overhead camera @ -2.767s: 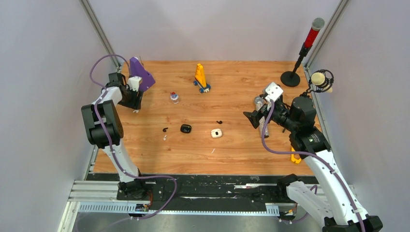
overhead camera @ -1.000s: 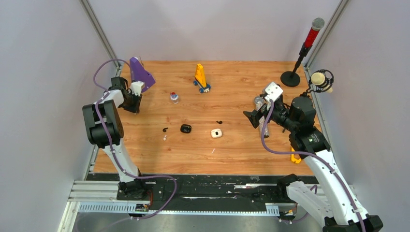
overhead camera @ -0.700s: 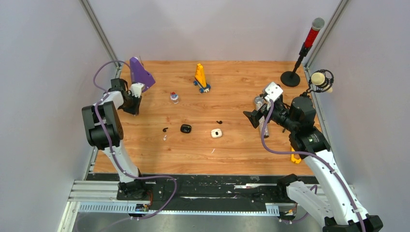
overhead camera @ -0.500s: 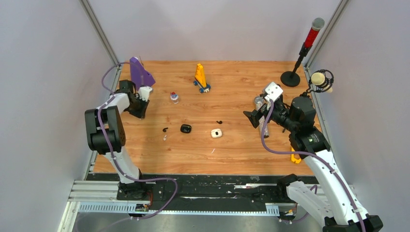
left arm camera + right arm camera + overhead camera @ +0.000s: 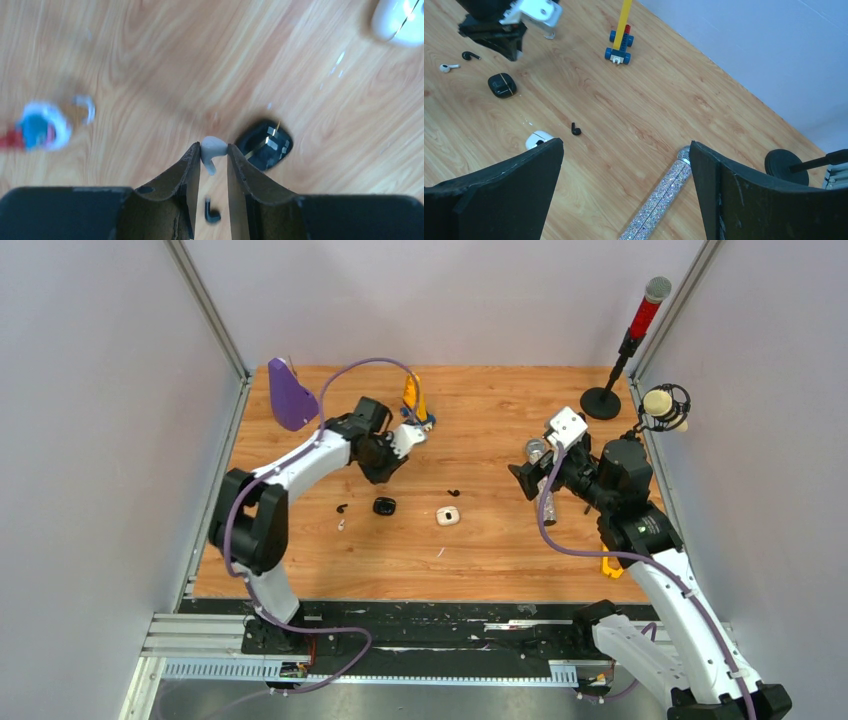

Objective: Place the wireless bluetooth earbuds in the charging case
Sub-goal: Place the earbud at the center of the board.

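My left fingers (image 5: 186, 175) pinch a white bud (image 5: 211, 148) by its head, so it won't drop on the way. Black case (image 5: 264, 149) sits just right of them, white case (image 5: 400, 22) far up-right. Right fingers (image 5: 499, 195): spread wide, nothing inside.

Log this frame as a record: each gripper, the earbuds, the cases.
left gripper: shut on held white earbud, off the table, near black case
right gripper: open, empty
cases: black case and white case lie apart on the table
loose earbuds: first black earbud beside loose white earbud; second black earbud near white case
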